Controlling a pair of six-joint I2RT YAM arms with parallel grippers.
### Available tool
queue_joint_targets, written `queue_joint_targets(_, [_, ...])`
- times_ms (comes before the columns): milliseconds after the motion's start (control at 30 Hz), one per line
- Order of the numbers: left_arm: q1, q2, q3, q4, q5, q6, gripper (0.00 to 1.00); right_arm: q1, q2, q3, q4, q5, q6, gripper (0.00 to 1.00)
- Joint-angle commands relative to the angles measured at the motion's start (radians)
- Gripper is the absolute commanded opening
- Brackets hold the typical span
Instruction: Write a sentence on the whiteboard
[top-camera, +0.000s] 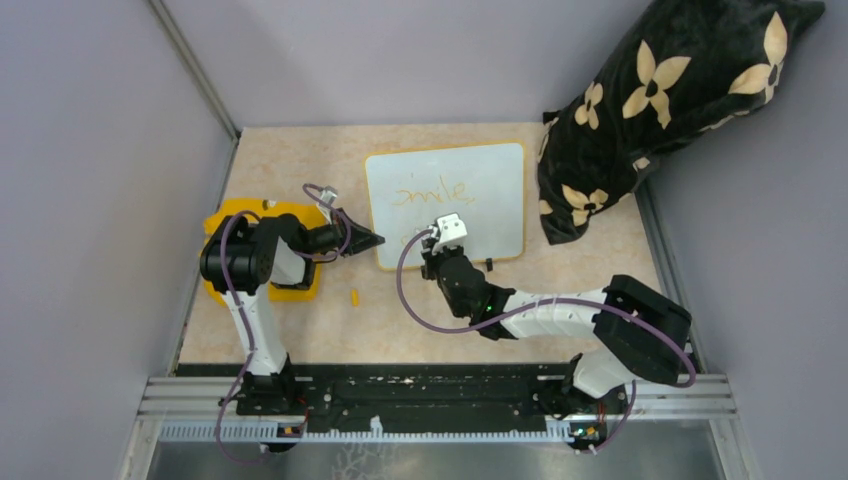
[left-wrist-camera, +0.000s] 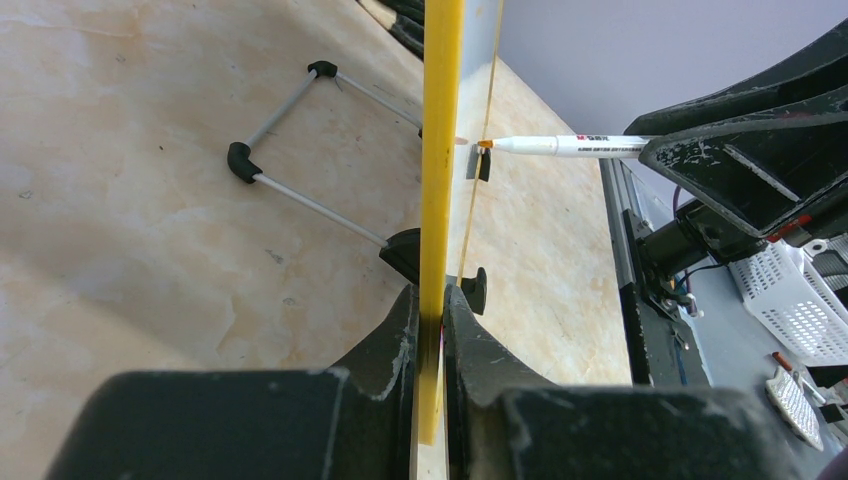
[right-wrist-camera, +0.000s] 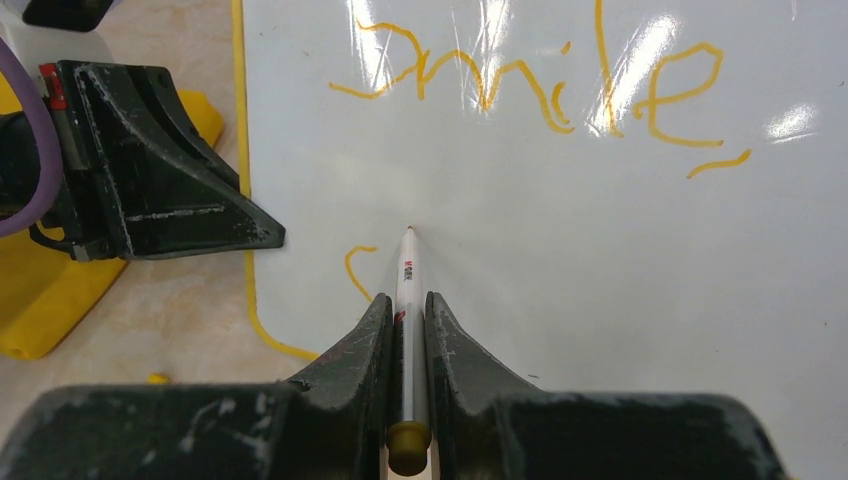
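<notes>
The whiteboard (top-camera: 470, 215) lies in the middle of the table, white with a thin yellow rim (left-wrist-camera: 440, 150). The sentence (right-wrist-camera: 530, 80) reads "smile" in orange-yellow, with one small curved stroke (right-wrist-camera: 357, 268) begun below it at the left. My left gripper (top-camera: 378, 240) is shut on the board's left edge, the rim pinched between its jaws (left-wrist-camera: 432, 298). My right gripper (right-wrist-camera: 405, 300) is shut on a white marker (right-wrist-camera: 405, 280). The marker's tip (right-wrist-camera: 409, 230) is just off the board, right of the small stroke.
A yellow cloth (top-camera: 290, 285) lies under the left arm. A small yellow cap (top-camera: 354, 296) sits on the table below the board's left corner. A black pillow with cream flowers (top-camera: 660, 100) leans at the back right. The board's wire stand (left-wrist-camera: 300, 130) shows behind it.
</notes>
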Motion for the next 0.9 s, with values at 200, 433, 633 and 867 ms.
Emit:
queue_joint_targets(200, [-0.003, 0.011, 0.015, 0.081, -0.042, 0.021, 0.00, -0.008, 0.005, -0.013, -0.025, 0.000, 0.058, 0.00])
queue_joint_targets(433, [-0.003, 0.011, 0.015, 0.081, -0.042, 0.020, 0.00, -0.008, -0.011, -0.053, -0.063, -0.006, 0.097, 0.00])
queue_joint_targets(633, [-0.003, 0.010, 0.015, 0.081, -0.042, 0.022, 0.00, -0.007, -0.034, -0.088, -0.099, -0.010, 0.136, 0.00])
queue_joint_targets(867, [-0.004, 0.010, 0.015, 0.076, -0.039, 0.023, 0.00, -0.007, -0.071, -0.110, -0.131, 0.010, 0.152, 0.00])
